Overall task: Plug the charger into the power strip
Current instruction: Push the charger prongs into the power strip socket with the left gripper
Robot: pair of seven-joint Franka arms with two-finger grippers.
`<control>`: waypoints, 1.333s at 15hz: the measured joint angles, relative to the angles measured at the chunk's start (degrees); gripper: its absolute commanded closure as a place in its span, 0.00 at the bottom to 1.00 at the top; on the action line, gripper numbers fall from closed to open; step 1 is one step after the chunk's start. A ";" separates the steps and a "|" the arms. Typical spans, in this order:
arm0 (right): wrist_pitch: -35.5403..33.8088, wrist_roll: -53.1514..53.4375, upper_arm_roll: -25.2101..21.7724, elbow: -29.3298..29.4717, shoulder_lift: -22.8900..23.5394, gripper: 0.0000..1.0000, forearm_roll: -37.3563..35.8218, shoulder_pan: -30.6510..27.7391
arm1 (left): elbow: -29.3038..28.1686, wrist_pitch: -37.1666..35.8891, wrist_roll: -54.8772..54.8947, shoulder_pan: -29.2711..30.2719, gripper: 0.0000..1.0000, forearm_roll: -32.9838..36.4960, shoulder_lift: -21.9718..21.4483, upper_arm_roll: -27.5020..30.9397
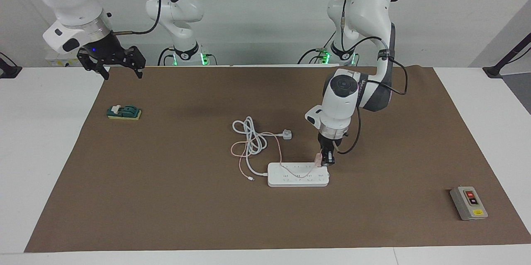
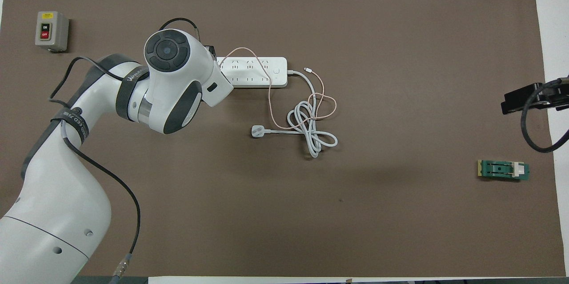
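The white power strip [image 1: 298,174] [image 2: 255,71] lies flat near the middle of the brown mat. My left gripper [image 1: 325,161] points straight down over the strip's end toward the left arm's side, shut on the pale pink charger [image 1: 318,158]. The charger sits just above the strip's top face; whether its prongs touch a socket I cannot tell. Its thin pink cable [image 1: 278,149] [image 2: 270,106] trails across the strip and loops on the mat. In the overhead view the left arm's wrist hides the charger. My right gripper [image 1: 120,68] hangs open, high over the mat's edge on the right arm's side.
The strip's thick white cord [image 1: 249,136] lies coiled on the mat, ending in a white three-pin plug [image 1: 287,134] nearer the robots. A grey box with red and black buttons [image 1: 468,203] sits toward the left arm's end. A green block [image 1: 124,112] lies toward the right arm's end.
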 measured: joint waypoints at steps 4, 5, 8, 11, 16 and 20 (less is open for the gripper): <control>0.00 0.00 0.00 0.00 0.00 0.00 0.00 0.00 | 0.00 0.64 0.00 0.05 1.00 0.00 0.51 0.03; 0.00 0.00 0.00 0.00 0.00 0.00 0.00 0.00 | 0.00 0.65 0.00 0.05 1.00 0.00 0.53 0.02; 0.00 0.00 0.03 0.01 -0.01 0.00 0.00 0.00 | 0.00 0.66 0.00 0.05 1.00 0.00 0.53 0.02; 0.00 0.00 0.03 0.01 -0.02 0.00 0.00 0.00 | 0.06 0.55 0.00 0.05 1.00 0.00 0.55 0.00; 0.00 0.00 0.03 0.01 -0.03 0.00 0.00 0.00 | 3.06 -3.10 -0.08 0.10 1.00 -1.14 1.99 -0.09; 0.00 0.00 0.03 0.02 -0.03 0.00 0.00 0.00 | 4.98 -5.14 -0.08 0.20 1.00 -2.29 2.97 -0.01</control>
